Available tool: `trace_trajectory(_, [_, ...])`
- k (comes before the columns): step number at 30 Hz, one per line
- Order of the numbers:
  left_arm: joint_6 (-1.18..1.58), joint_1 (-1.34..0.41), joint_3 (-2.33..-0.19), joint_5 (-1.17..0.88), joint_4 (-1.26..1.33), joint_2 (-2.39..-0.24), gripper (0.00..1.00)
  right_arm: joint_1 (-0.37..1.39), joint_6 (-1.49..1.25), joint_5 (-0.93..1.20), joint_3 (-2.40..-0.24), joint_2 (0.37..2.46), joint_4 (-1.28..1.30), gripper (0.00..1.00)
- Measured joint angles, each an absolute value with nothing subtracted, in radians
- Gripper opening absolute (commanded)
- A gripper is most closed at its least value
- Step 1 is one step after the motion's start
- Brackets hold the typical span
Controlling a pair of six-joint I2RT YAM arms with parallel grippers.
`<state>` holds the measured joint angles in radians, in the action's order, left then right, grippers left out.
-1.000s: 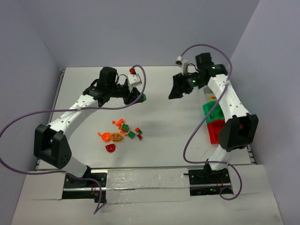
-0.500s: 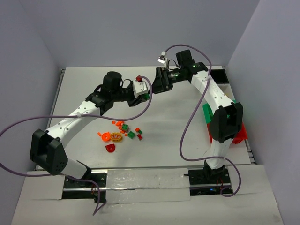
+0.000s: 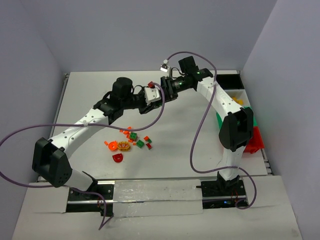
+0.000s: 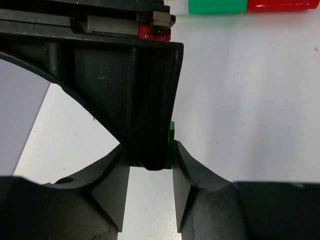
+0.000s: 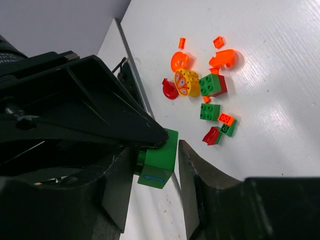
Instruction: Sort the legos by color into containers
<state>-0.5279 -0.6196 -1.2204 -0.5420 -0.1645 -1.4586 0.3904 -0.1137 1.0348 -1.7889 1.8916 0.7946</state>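
Above the table's far middle, my left gripper [image 3: 155, 98] is shut on a green lego [image 5: 159, 155], a square brick. My right gripper [image 3: 163, 94] meets it head-on, its jaws closed in on the same brick from the other sides. In the right wrist view the brick sits between my right gripper [image 5: 156, 147] fingers, partly under a left finger. In the left wrist view only a green sliver of the lego [image 4: 171, 135] shows at my left gripper [image 4: 149, 162], behind a black right finger. The rest of the legos [image 3: 131, 140] lie in a loose pile. The containers [image 3: 252, 137] line the right edge.
The pile [image 5: 205, 87] holds red, green, orange and yellow bits near the table's front left. In the row, the black bin [image 3: 227, 79] is farthest, then white [image 3: 241, 95], green [image 3: 218, 119] and red. The right arm partly covers them. Purple cables loop over both arms.
My right arm has swung left from above the bins to the left gripper, and its jaws have closed in on the green lego. My left gripper has shifted slightly right, still gripping.
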Motion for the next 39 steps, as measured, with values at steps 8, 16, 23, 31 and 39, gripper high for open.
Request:
trace_trajectory(8, [-0.509, -0.628, -1.206, -0.495, -0.16, -1.459, 0.82, 0.39, -0.091, 1.007, -1.794, 1.902, 0.819, 0.0])
trace_trajectory(16, [-0.348, -0.628, -1.203, -0.314, -0.094, -1.458, 0.99, 0.35, 0.011, 0.921, -1.784, 1.88, 0.862, 0.0])
trace_trajectory(23, [-0.252, -0.625, -1.204, -0.126, -0.118, -1.458, 0.99, 0.152, 0.199, 0.773, -1.717, 1.784, 0.929, 0.0])
trace_trajectory(31, [-0.204, -0.611, -1.209, -0.121, -0.2, -1.462, 0.99, -0.243, 0.459, 0.513, -1.493, 1.665, 0.992, 0.0])
trace_trajectory(39, [-0.188, -0.579, -1.217, -0.151, -0.252, -1.53, 0.99, -0.386, 0.548, 0.295, -1.448, 1.708, 0.959, 0.01])
